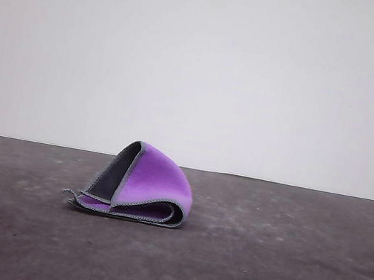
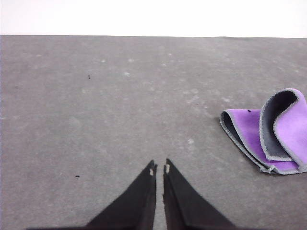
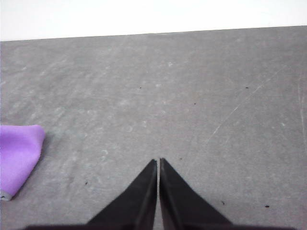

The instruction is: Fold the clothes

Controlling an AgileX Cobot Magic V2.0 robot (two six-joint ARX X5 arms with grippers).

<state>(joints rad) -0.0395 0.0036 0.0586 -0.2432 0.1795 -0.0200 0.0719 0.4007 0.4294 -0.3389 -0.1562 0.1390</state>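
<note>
On grey table (image 1: 280,270), folded cloth (image 1: 155,181), purple outward, top flap arched; both jaws closed, empty.

We see one obstacle on the grey table (image 1: 280,270): the cloth (image 1: 147,187), lying left of centre in the front view, loosely folded, with a purple flap arched up above its flat lower layers. All around it the surface lies bare, with open room to its left, right, front and rear. Ahead of the left gripper (image 2: 159,168) the tabletop is free, the cloth off to one side, well apart. The right gripper (image 3: 158,162) also faces bare surface. The hollow under the arch looks open, though we cannot judge its depth.
</note>
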